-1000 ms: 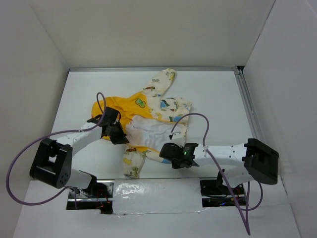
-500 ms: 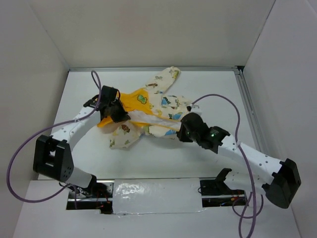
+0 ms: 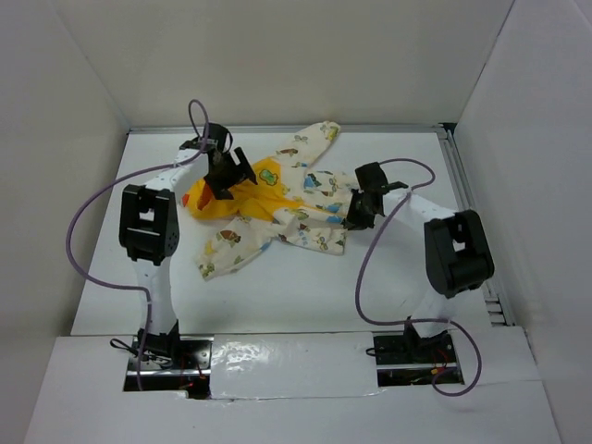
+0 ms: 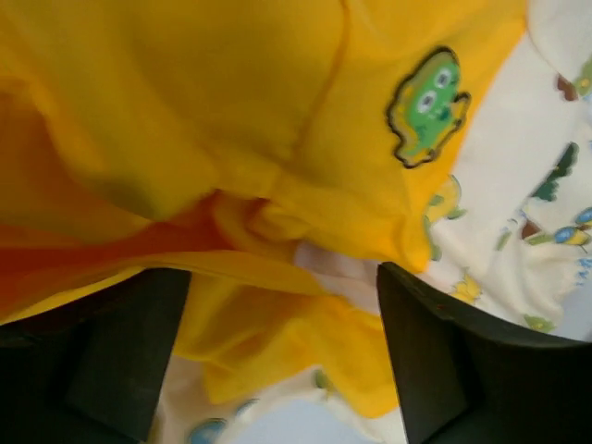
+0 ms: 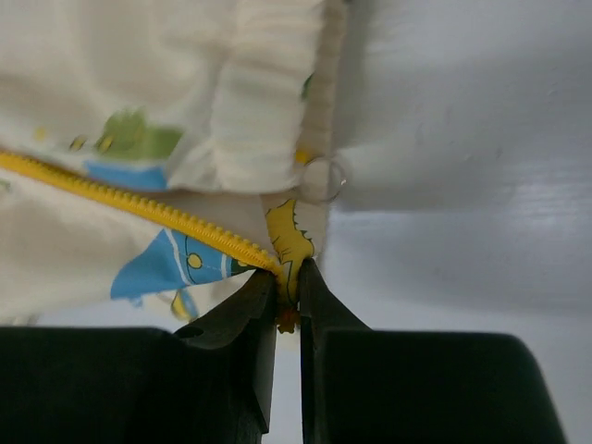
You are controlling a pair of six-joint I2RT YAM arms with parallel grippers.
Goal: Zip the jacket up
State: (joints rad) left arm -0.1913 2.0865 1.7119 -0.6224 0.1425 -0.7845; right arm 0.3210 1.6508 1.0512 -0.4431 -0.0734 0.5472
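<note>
The jacket (image 3: 301, 211) lies stretched sideways across the far half of the table, yellow hood to the left, cream printed body to the right, one sleeve (image 3: 310, 143) pointing to the back wall. My left gripper (image 3: 225, 176) hovers open over the yellow chest, its fingers (image 4: 111, 356) wide apart on either side of bunched yellow cloth (image 4: 277, 222) near the green patch (image 4: 427, 104). My right gripper (image 5: 289, 276) is shut on the jacket's bottom corner, right at the end of the yellow zipper tape (image 5: 139, 209). The zipper slider does not show.
White walls close in the table at the back and both sides. A metal rail (image 3: 462, 199) runs along the right edge. Purple cables (image 3: 79, 231) loop from both arms. A strip of silver tape (image 3: 296, 356) covers the near edge between the bases.
Both arms have swung from the near side to the far side, pulling the jacket back and spreading it sideways. The left gripper has opened and let go of the yellow part.
</note>
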